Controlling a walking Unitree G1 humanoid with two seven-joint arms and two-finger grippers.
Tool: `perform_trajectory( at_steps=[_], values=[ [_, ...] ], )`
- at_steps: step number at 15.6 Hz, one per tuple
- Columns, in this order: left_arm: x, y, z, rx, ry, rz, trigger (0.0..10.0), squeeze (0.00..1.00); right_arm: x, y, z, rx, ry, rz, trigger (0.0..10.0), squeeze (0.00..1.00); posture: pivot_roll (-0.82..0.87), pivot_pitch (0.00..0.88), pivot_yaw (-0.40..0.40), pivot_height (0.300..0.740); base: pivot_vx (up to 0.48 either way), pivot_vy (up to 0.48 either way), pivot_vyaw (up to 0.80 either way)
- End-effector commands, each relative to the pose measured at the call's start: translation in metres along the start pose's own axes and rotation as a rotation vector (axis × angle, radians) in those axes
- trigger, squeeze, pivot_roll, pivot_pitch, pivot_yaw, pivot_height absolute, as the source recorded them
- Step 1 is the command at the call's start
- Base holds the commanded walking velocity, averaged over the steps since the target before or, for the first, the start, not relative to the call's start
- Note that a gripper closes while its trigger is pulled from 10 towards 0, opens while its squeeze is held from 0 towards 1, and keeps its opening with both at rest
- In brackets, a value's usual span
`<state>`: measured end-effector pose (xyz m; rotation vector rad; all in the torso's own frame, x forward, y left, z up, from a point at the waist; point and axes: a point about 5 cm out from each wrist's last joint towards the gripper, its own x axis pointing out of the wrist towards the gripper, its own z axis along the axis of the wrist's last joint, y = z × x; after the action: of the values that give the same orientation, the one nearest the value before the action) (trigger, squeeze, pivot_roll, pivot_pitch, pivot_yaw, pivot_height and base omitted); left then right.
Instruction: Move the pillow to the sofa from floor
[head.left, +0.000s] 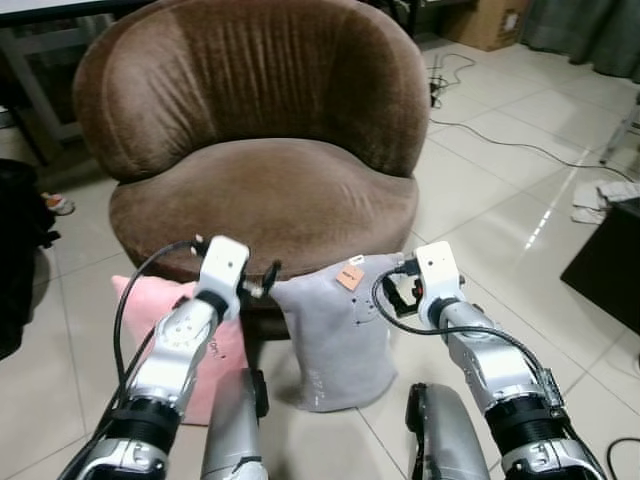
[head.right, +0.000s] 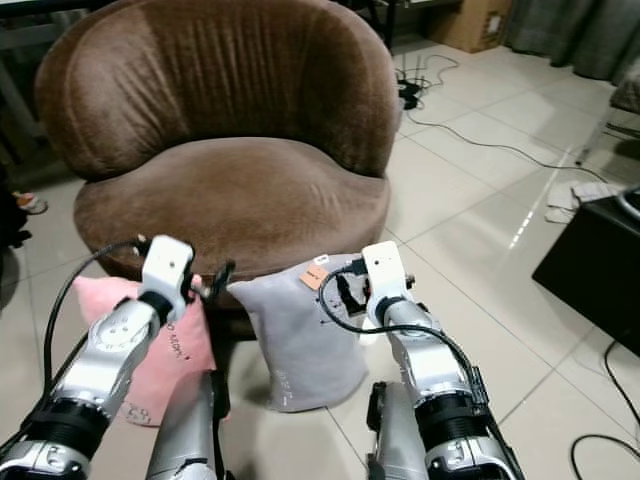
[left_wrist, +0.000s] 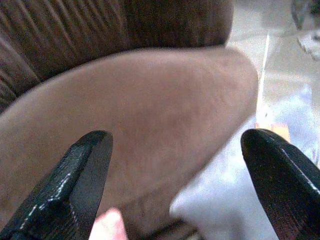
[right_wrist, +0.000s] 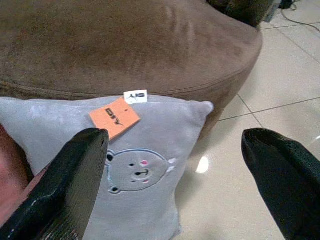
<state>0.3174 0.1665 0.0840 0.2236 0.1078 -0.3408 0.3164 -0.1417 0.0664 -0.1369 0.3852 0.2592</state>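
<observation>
Against the front edge of the round brown velvet sofa leans a soft grey bear pillow; I hold my left gripper and right gripper spread wide at its top corners, ready to grab.

The pink pillow sat half hidden behind the left arm. The print on the grey pillow's orange tag was large enough to read. The sofa's back was cut off at the far edge.
</observation>
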Motion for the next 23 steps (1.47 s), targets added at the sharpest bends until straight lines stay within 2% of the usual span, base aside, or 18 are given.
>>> perform_trajectory(
  at_steps=[1,3,6,8,11,16,18,23],
  values=[
    [0.002,0.002,0.010,-0.007,-0.047,0.015,10.0,0.00,-0.001,-0.003,0.006,-0.004,-0.016,-0.010,10.0,0.00,0.02,0.000,0.014,0.490,0.000,0.000,0.00],
    [-0.003,0.001,0.014,0.019,-0.085,0.022,10.0,0.00,-0.002,-0.002,0.001,0.000,-0.013,-0.013,10.0,0.00,0.02,0.000,0.014,0.480,0.000,0.000,0.00],
    [-0.005,0.002,0.013,0.011,-0.088,0.034,10.0,0.00,-0.002,-0.001,0.001,0.002,-0.013,-0.016,10.0,0.00,0.03,0.000,0.012,0.480,0.000,0.000,0.00],
    [-0.006,0.003,0.015,0.014,-0.094,0.032,10.0,0.00,-0.001,-0.001,0.000,0.028,-0.014,-0.012,10.0,0.00,0.03,0.000,0.009,0.480,0.330,0.000,0.00],
    [-0.007,0.003,0.017,0.027,-0.101,0.020,10.0,0.00,0.000,-0.001,0.001,0.019,-0.018,-0.011,10.0,0.00,0.03,0.000,0.011,0.480,0.399,0.000,-0.71],
    [-0.006,0.003,0.017,0.040,-0.100,0.009,10.0,0.00,0.001,0.000,0.000,0.006,-0.018,-0.010,10.0,0.00,0.03,0.000,0.016,0.480,0.406,0.000,0.00],
    [-0.007,0.003,0.016,0.069,-0.093,0.023,10.0,0.00,0.001,0.001,0.000,0.000,-0.019,0.006,10.0,0.00,0.04,0.000,0.017,0.480,0.000,0.000,0.00],
    [-0.012,0.004,0.009,0.079,-0.062,0.023,10.0,0.00,0.000,0.001,-0.001,-0.017,-0.021,0.039,10.0,0.00,0.04,0.000,0.017,0.480,0.000,0.000,0.00]
  ],
)
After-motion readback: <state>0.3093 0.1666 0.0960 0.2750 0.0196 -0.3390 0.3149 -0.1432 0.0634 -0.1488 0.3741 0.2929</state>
